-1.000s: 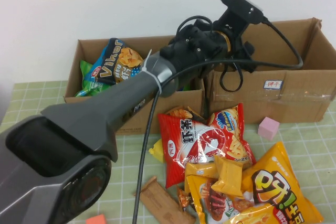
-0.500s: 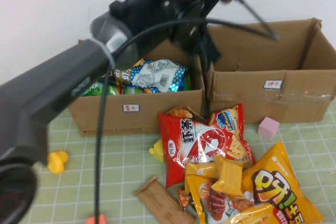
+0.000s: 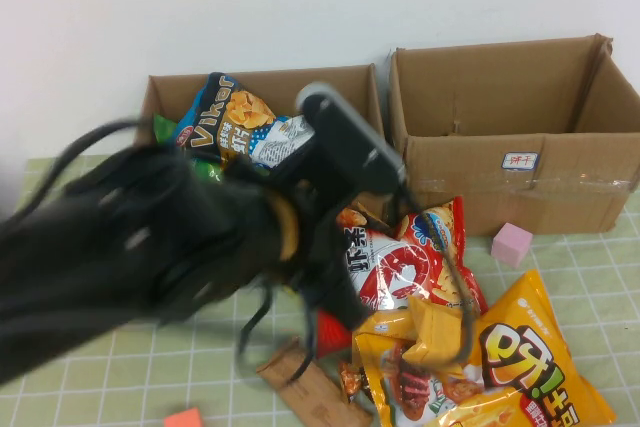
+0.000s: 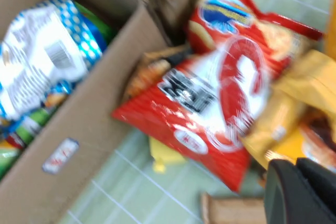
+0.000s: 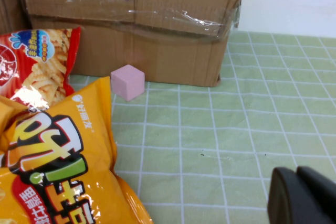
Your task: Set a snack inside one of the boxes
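Observation:
The snack, a small dark brown and orange crinkled packet (image 3: 349,379), lies at the near edge of the pile, between a brown wrapped packet (image 3: 305,382) and the yellow-orange bags (image 3: 500,367). My left gripper (image 4: 300,192) is shut and empty. It hangs over the pile near the big red bag (image 4: 210,98); in the high view the blurred left arm (image 3: 180,247) covers the table's left half. The left box (image 3: 160,97) holds a Viker bag (image 3: 225,117). The right box (image 3: 500,162) looks empty. My right gripper (image 5: 304,198) is shut and empty above the mat.
A pink cube (image 3: 511,244) sits in front of the right box, also in the right wrist view (image 5: 127,82). Another orange-brown packet (image 4: 152,72) peeks out between the left box and the red bag. A small orange block (image 3: 180,417) lies at the near edge.
My left arm has swung from above the boxes back toward me and over the snack pile. The snacks on the table have not moved.

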Robot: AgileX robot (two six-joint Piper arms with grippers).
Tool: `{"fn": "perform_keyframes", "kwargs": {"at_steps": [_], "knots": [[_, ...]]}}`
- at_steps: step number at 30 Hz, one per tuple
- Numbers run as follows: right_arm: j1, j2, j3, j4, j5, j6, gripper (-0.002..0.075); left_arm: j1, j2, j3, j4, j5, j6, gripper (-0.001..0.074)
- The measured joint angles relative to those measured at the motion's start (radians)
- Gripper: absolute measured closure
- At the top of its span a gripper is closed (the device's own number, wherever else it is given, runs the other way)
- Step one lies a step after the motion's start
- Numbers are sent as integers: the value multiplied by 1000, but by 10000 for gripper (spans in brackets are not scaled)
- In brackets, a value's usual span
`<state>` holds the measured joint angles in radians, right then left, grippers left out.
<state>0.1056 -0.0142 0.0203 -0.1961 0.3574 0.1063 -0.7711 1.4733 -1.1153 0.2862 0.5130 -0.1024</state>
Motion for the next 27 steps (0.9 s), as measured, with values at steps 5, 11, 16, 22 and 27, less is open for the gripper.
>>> {"fn": "perform_keyframes", "kwargs": {"at_steps": [5, 11, 16, 22, 27], "knots": [[0, 0, 0, 0, 0, 0, 728, -34, -197, 153, -11, -18, -35, 736], [0, 0, 0, 0, 0, 0, 728, -40, -332, 220, -55, 116, -61, 736], [0, 0, 0, 0, 0, 0, 728, -40, -342, 224, -11, 244, -70, 736], [0, 0, 0, 0, 0, 0, 728, -40, -342, 224, 13, 313, -101, 736], [0, 0, 0, 0, 0, 0, 728, -40, -352, 258, 69, 214, -121, 736]]}}
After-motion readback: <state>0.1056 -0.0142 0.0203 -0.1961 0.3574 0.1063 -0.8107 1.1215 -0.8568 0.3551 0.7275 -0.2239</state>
